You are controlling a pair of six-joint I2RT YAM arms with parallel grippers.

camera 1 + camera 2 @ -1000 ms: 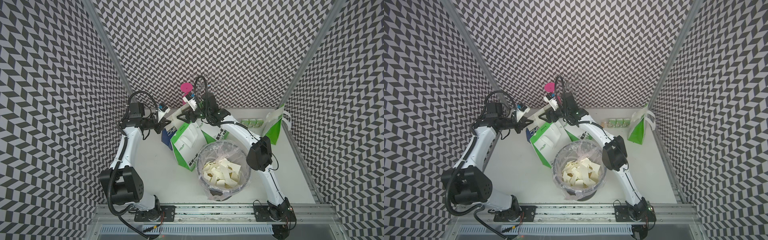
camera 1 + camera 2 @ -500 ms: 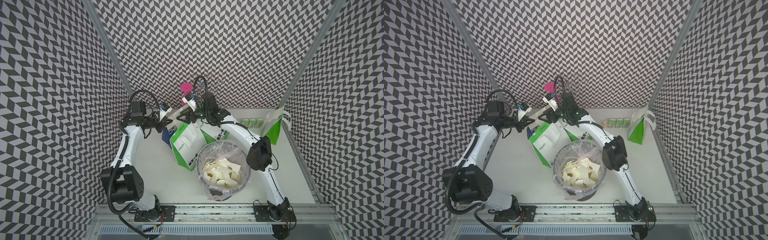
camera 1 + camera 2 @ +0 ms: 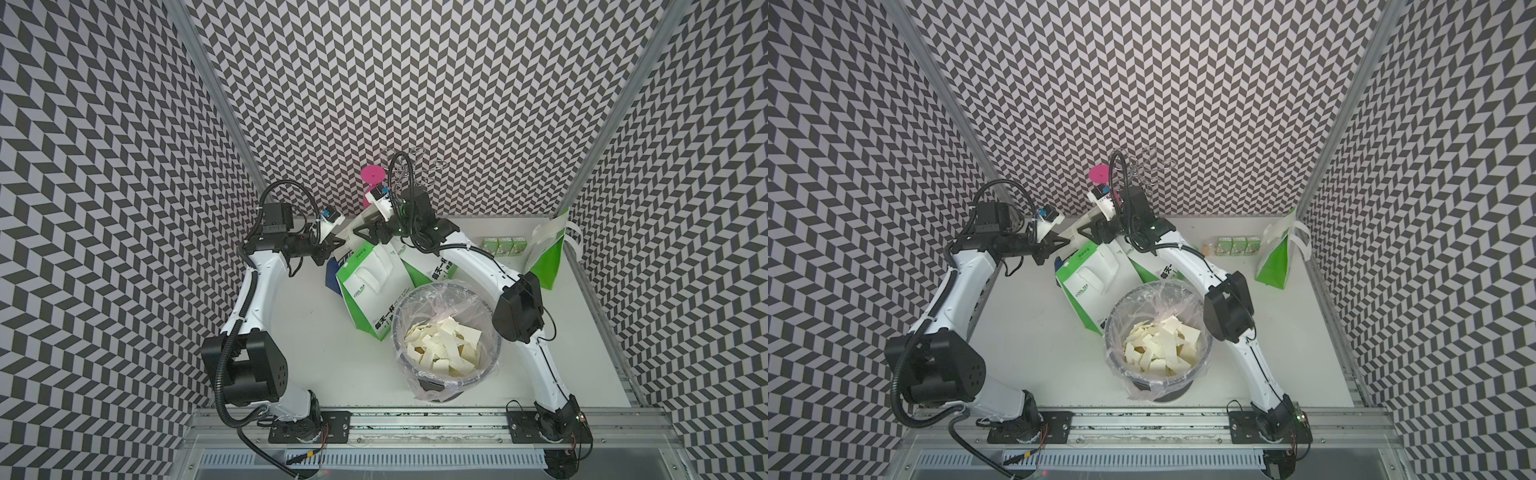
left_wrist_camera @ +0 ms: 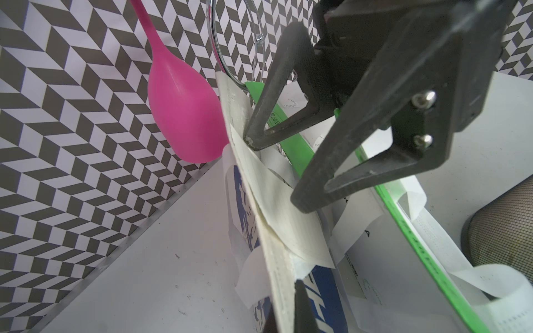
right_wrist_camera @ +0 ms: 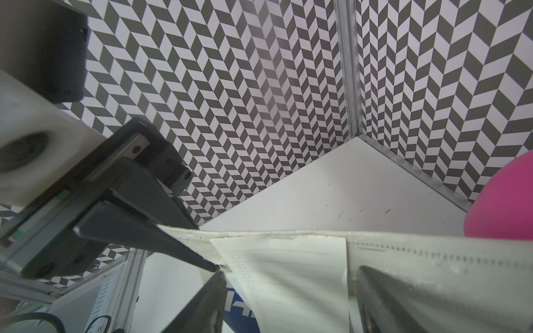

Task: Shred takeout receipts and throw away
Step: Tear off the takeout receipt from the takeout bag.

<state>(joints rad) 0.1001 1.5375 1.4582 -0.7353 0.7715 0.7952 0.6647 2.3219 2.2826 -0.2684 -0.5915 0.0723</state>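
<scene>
One whole receipt [image 5: 277, 291] sits low and central in the right wrist view, between the spread fingers of the right gripper [image 5: 290, 271]. Just beside it, the left gripper [image 5: 212, 265] is pressed together on the rim of the one blue-printed bag [image 3: 332, 279]. Uncountable scraps [image 3: 440, 345] fill one bin [image 3: 397, 340] in both top views, with three green-and-white bags [image 3: 370, 291].
</scene>
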